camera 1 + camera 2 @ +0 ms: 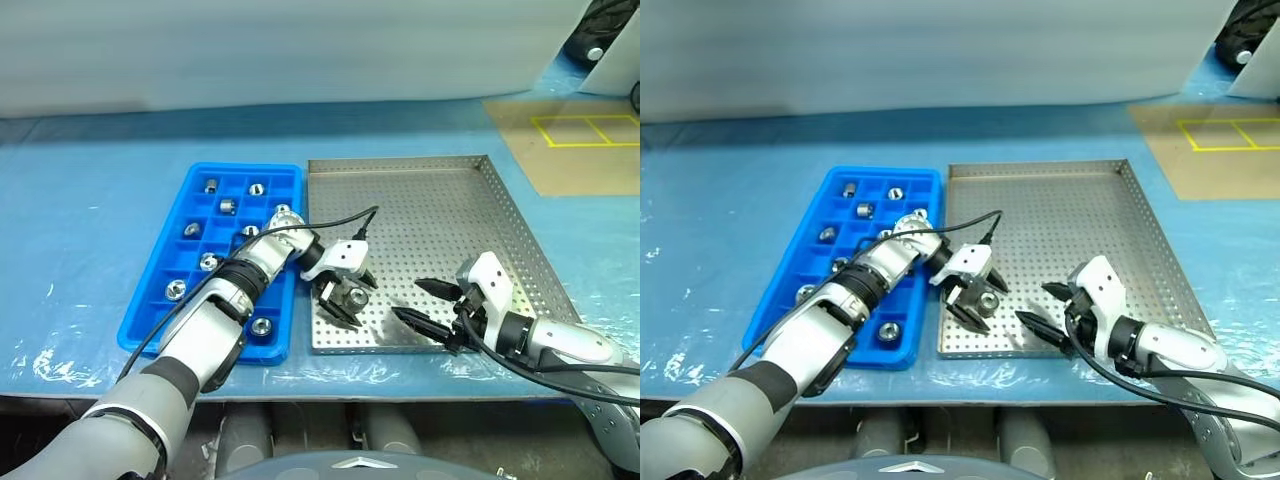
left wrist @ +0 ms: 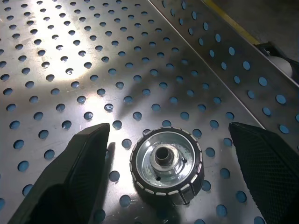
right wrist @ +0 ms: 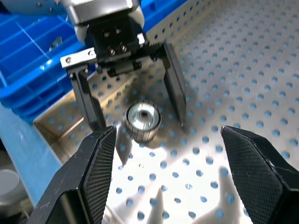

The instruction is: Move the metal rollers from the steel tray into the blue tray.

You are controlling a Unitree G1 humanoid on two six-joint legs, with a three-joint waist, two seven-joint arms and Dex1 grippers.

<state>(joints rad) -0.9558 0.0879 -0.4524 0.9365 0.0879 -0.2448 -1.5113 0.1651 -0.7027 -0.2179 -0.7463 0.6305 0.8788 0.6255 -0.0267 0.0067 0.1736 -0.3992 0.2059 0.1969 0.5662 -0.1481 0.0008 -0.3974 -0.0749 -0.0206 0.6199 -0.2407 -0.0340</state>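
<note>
Hiding part of the blue tray (image 1: 165, 225), the left arm crosses several compartments, so the roller count there is partial: about eight metal rollers (image 1: 211, 185) visible. One roller (image 2: 167, 166) lies on the steel tray (image 1: 440, 215) near its front-left corner, between the wide-open fingers of the left gripper (image 1: 345, 293), untouched. Right gripper (image 1: 432, 304) open too, empty, just beside. Blue-covered worktop (image 1: 80, 190); yellow markings (image 1: 590, 128) on a tan board at the back right.

It looks like a workshop or factory test station: a bench covered in blue protective film (image 1: 90, 200), a perforated steel tray (image 1: 440, 200), a blue tray (image 1: 170, 250) of parts, yellow marking tape (image 1: 585, 130) on a tan board at the back of the bench
</note>
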